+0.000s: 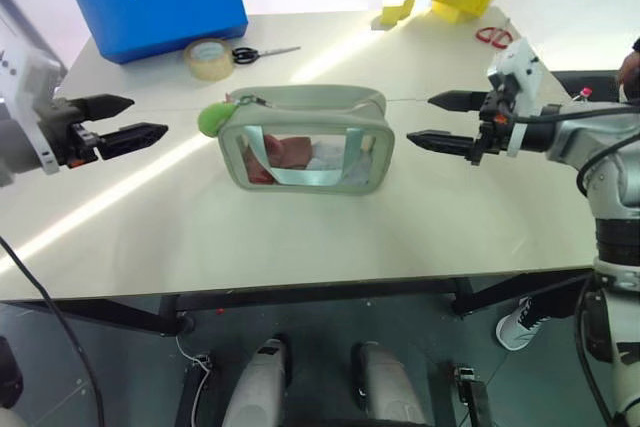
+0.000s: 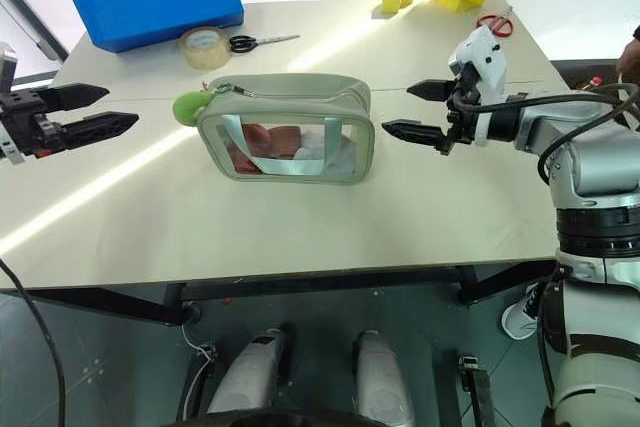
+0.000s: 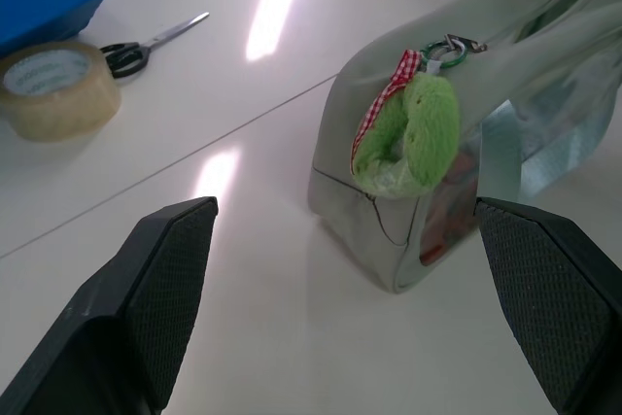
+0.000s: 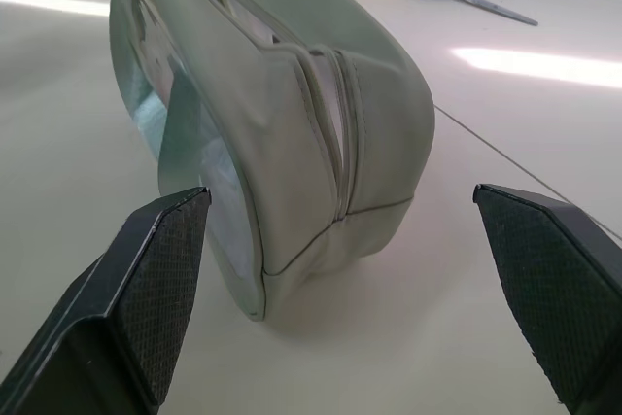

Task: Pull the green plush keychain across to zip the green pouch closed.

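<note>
Green pouch (image 1: 305, 142) standing upright mid-table (image 1: 300, 232), clear window toward the robot, long axis running left to right between the two arms; green plush keychain (image 1: 211, 119) hanging at the pouch's left top corner, off the zipper pull, touching the end wall. Left gripper (image 1: 118, 122) spread wide and empty, level with the pouch, pointing in at the keychain end, near but apart; right gripper (image 1: 443, 119) likewise wide and empty, just off the opposite end. Left arm judged better placed for the plush, right for steadying the far end; pull to run along the top toward the right. Zipper teeth hard to make out; how far the opening gapes unclear; red and white contents blurred behind the window.
</note>
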Motion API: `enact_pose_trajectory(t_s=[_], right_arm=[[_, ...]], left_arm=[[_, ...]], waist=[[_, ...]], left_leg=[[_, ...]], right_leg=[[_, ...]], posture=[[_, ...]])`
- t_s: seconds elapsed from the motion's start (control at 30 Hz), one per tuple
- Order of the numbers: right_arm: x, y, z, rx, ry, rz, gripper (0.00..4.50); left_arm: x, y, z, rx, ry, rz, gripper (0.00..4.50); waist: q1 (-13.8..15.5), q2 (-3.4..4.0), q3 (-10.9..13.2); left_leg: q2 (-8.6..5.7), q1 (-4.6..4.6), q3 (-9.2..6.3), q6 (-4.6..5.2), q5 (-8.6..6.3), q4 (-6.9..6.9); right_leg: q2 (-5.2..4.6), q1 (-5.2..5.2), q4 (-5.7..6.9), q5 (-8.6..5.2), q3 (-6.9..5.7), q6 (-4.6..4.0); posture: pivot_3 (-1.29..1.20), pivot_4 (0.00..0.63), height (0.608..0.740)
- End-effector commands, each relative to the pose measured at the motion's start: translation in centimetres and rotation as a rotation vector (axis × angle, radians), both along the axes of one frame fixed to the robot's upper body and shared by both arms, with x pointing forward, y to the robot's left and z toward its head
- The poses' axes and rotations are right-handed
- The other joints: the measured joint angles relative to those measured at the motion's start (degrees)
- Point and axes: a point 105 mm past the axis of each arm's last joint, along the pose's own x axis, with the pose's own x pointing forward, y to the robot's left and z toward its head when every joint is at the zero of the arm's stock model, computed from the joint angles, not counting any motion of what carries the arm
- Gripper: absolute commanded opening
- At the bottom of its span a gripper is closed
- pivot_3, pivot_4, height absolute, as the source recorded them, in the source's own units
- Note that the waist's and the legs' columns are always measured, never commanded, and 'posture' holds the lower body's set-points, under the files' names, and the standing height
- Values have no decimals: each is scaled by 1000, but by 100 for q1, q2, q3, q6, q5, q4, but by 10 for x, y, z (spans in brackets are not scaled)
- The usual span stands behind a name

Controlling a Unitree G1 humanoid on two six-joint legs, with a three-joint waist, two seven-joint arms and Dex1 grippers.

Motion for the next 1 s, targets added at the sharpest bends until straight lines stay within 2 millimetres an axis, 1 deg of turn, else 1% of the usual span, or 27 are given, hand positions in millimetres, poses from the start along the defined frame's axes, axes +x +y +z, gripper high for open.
enact_pose_trajectory(t_s=[0.03,0.1,0.23,0.37,0.5,0.6,0.77,0.93,1.0], right_arm=[[-7,2,17,-1,-70,20,4500],[-8,1,18,-5,-75,23,4500],[-6,-2,16,-5,-77,0,4500],[-8,1,17,-6,-74,22,4500],[-5,-2,18,-17,-85,11,4500],[-7,1,20,-4,-83,20,4500],[-7,3,18,-20,-90,30,4500],[-10,11,20,-31,-98,52,4500],[-10,23,24,-44,-114,91,4500]], left_arm=[[0,0,12,37,-52,4,4471],[2,0,13,21,-49,11,4471],[4,-2,6,26,-42,4,4471],[-2,-11,-1,55,-21,-47,4471],[2,-12,-4,47,-22,-40,4471],[-1,-16,-13,73,0,-59,4471],[-2,-23,-18,73,5,-76,4471],[5,-32,-37,56,22,-73,4471],[14,-41,-50,27,20,-64,4471]], waist=[[-5,0,0],[-13,0,0],[-13,0,0],[-16,0,0],[-11,0,0],[-12,0,0],[-10,0,0],[-6,1,0],[-6,1,-1]], left_leg=[[0,0,0,0,0,0],[2,1,0,0,0,1],[2,3,4,0,1,6],[2,2,5,0,1,9],[3,4,7,1,1,11],[2,4,6,0,2,16],[3,6,7,0,3,19],[2,8,7,-1,4,26],[2,8,7,-1,4,31]], right_leg=[[0,-1,2,1,0,1],[3,-2,5,1,1,2],[5,-1,8,3,5,4],[5,-1,10,5,8,6],[6,-1,14,5,9,7],[6,0,18,6,9,7],[7,-1,26,7,11,7],[7,0,36,7,12,8],[7,0,43,8,12,9]], posture=[[0,150,740],[0,150,740],[0,150,740],[0,150,740],[0,150,740],[0,150,740],[0,150,740],[0,150,740],[0,150,740]])
